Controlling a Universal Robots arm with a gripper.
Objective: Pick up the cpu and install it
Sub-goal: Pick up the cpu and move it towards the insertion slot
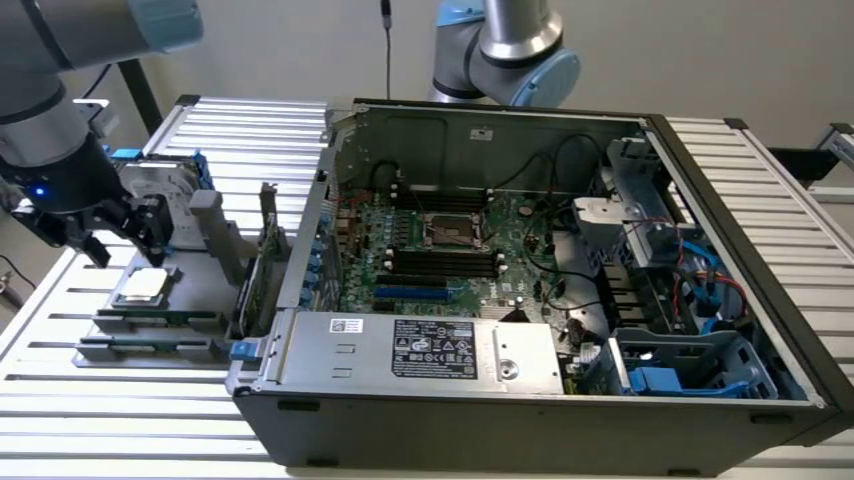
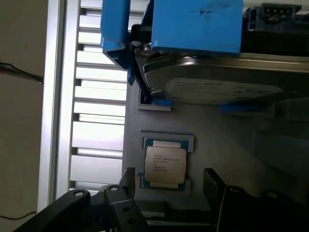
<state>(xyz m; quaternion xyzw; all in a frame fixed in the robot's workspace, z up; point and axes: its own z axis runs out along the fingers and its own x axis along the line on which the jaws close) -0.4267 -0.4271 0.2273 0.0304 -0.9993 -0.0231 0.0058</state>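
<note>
**Sam:** Black fingers (image 2: 212, 186) are right up close in the wrist view. Are they holding anything?

**Mia:** No. The gripper (image 2: 169, 179) is spread wide and has nothing in it. The cpu (image 2: 165, 164) shows in the gap, with one finger on each side.

**Sam:** Is it touching the cpu?

**Mia:** I don't think so. In the exterior view the gripper (image 1: 127, 245) hangs just above the cpu (image 1: 144, 287), and they look apart.

**Sam:** Which way is the cpu from the gripper there?

**Mia:** Down, at about six o'clock, maybe a tiny bit toward five.

**Sam:** Where does the cpu sit?

**Mia:** It lies flat, shiny side up, in a grey holder (image 1: 200, 285) on the table (image 1: 107, 400). That is at the exterior view's left of the computer case (image 1: 534, 430).

**Sam:** Does it have a long side?

**Mia:** It is nearly square, only a bit longer one way. I think the fingers stand beside its two longer edges.

**Sam:** What else is near?

**Mia:** A hard drive (image 1: 167, 180) is near the cpu, at about twelve o'clock.

**Sam:** And the socket?

**Mia:** The socket (image 1: 454, 232) is inside the case, at about three o'clock from the cpu and well apart. It looks empty to me, so the cpu is not in yet.
</note>
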